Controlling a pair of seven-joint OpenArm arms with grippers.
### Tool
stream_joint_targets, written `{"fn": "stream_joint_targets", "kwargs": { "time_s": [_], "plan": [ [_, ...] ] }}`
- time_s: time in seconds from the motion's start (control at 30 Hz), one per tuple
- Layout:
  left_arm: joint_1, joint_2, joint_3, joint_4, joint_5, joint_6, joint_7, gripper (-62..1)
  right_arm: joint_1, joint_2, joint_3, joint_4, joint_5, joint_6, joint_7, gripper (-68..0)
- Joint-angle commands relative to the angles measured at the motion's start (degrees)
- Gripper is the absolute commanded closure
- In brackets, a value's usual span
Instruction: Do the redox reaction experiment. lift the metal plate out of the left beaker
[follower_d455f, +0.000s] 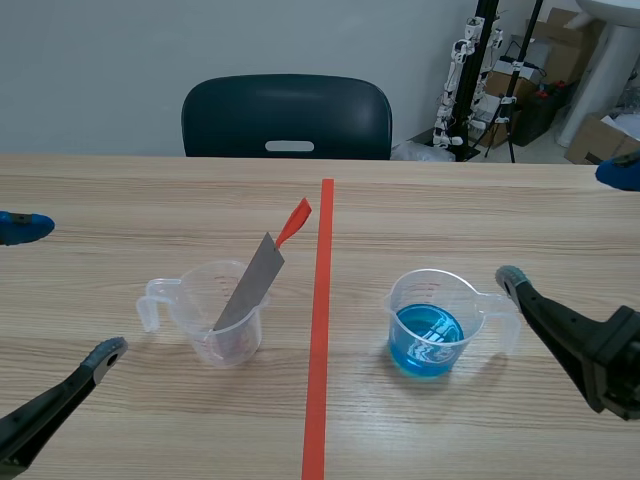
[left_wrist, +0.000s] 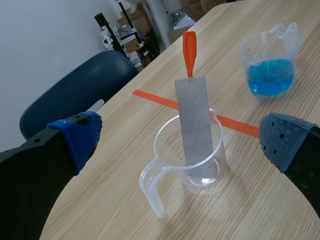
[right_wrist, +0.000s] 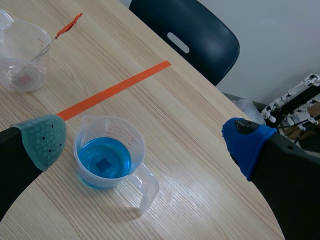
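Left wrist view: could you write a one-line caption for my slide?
Open left gripper facing a clear beaker with a metal plate leaning inside; blue-liquid beaker beyond.

The metal plate's (follower_d455f: 250, 285) lower end blurs inside the left beaker (follower_d455f: 215, 322); beyond it, the worktop (follower_d455f: 450, 210) hides the chair's (follower_d455f: 287, 115) lower part.

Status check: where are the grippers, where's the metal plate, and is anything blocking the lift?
Left gripper open, right gripper open, both empty. Metal plate leaning in left beaker, ungripped. Nothing above it.
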Motion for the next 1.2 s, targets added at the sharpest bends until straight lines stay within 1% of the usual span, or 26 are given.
{"fn": "stream_joint_targets", "kwargs": {
  "time_s": [0.0,0.13,0.43,0.53,0.63,0.77,0.87,1.0,1.1,1.17],
  "plan": [
    [-0.3,0.0,-0.6,1.3,-0.8,0.3,-0.8,-62.3,0.7,0.0,0.9,0.3,0.4,-0.4,0.6,-67.9],
    [-0.3,0.0,-0.6,1.3,-1.2,0.3,-0.9,-62.3,0.7,0.0,0.9,0.3,0.4,-0.4,0.6,-67.9],
    [-0.3,0.0,-0.6,1.3,-1.0,0.3,-0.8,-62.3,0.7,0.0,0.9,0.3,0.4,-0.4,0.6,-67.9],
    [-0.3,0.0,-0.6,1.3,-1.0,0.3,-0.8,-62.3,0.7,0.0,0.9,0.3,1.3,-0.3,0.6,-67.9],
    [-0.3,0.0,-0.6,1.3,-1.0,0.3,-0.7,-62.3,0.7,0.0,0.9,0.3,4.2,0.3,0.7,-67.9],
    [-0.3,0.0,-0.6,1.3,-1.0,0.3,0.7,-62.3,0.7,0.0,0.9,0.3,7.6,3.1,2.0,-67.9],
    [-0.3,0.0,-0.6,1.3,-1.0,0.3,0.9,-62.3,0.9,0.0,0.9,0.3,11.8,4.9,2.4,-67.9],
    [-0.3,0.0,-0.6,1.3,-1.0,0.2,0.9,-62.3,1.2,0.0,0.9,0.3,17.5,5.3,2.3,-67.9],
    [-0.3,0.0,-0.6,1.3,-1.0,0.3,1.6,-62.3,2.7,0.0,0.7,0.2,20.6,7.1,1.5,-67.9],
    [0.2,0.0,-0.6,1.3,-1.0,0.1,2.0,-62.3,4.0,0.0,0.2,0.1,23.1,7.6,0.8,-67.9]
  ]
}}
